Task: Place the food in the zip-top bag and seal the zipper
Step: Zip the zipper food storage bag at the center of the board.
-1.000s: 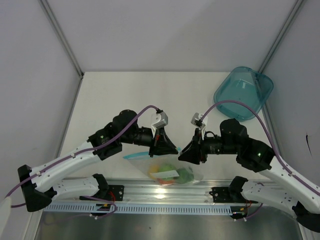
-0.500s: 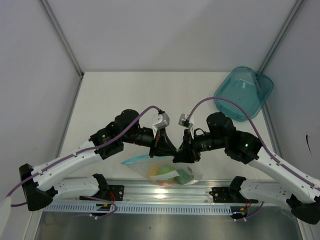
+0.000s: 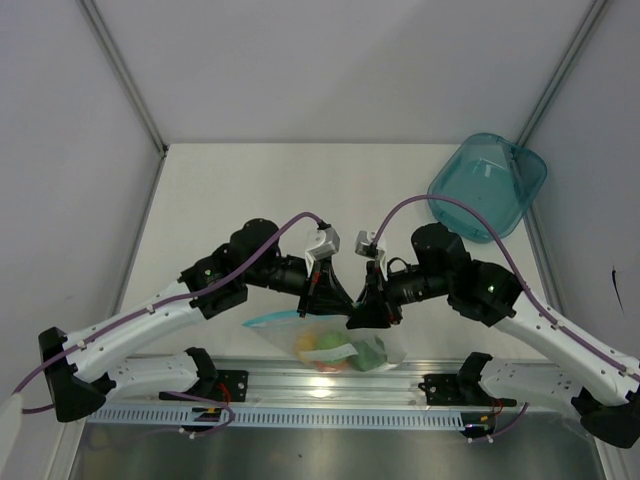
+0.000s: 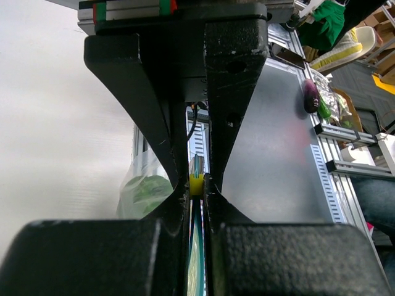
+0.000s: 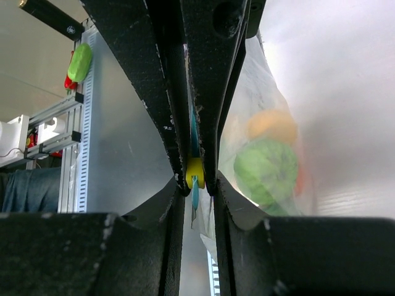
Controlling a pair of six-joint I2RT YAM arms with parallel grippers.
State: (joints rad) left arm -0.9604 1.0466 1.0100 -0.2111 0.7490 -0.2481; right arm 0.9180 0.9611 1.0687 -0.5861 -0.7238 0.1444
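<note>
Bowl: translucent teal plastic bowl, sitting at the far right corner of the white table.
Rail: silver slotted aluminium rail, running along the table's near edge.
Sheet: grey metal sheet, just past the rail.
Eggplant: small purple toy eggplant, there on the frame rail at the sheet's outer edge, away from the table.

zipper: right end hidden; food: blurred behind zip-top bag

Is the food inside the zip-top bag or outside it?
Inside: the food shows through the zip-top bag, which the left gripper and right gripper pinch at the zipper.
</note>
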